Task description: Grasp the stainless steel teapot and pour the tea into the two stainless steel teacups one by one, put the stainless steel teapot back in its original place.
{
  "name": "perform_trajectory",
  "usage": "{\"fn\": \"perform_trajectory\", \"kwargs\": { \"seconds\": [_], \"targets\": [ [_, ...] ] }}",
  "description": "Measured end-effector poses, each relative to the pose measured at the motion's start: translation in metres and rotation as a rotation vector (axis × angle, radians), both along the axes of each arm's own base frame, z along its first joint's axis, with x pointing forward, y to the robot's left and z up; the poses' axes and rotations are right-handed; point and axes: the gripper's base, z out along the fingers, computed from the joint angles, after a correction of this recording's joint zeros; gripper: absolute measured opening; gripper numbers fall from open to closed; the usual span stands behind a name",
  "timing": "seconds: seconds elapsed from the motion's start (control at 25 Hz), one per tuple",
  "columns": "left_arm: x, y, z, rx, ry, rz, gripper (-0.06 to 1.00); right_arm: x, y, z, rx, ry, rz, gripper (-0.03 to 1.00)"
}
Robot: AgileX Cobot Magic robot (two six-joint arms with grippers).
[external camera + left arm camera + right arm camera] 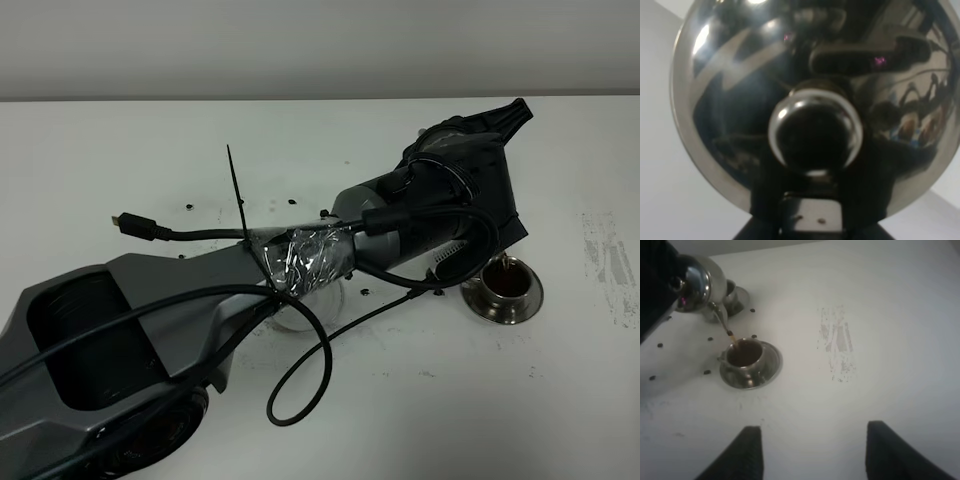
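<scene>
The left fingers (503, 117) clench the teapot (692, 282) tilted so tea (744, 352) runs into the teacup (737, 371) below them, while the right fingers (747, 455) are released.

Up close the teapot (730, 100) is blurred and cropped; from above, my left arm (300, 258) hides its body.

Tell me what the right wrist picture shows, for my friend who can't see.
A tilted steel teapot pours brown tea into a steel teacup on its saucer. A second teacup peeks out from behind the teapot, and two dark open fingers frame the white table.
</scene>
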Motion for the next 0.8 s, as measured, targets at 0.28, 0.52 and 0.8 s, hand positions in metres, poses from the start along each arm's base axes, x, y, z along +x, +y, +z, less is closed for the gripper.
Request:
{"fn": "perform_trajectory", "kwargs": {
  "seconds": [0.28, 0.52, 0.8],
  "targets": [
    [0.006, 0.008, -0.005, -0.053, 0.081, 0.052, 0.19, 0.0, 0.0, 0.0, 0.0, 0.0, 0.0, 0.45],
    [0.014, 0.019, -0.009, -0.11, 0.163, 0.113, 0.19, 0.0, 0.0, 0.0, 0.007, -0.001, -0.004, 0.45],
    [0.02, 0.028, -0.005, -0.219, 0.267, 0.184, 0.19, 0.0, 0.0, 0.0, 0.017, -0.002, -0.009, 0.45]
  ]
}}
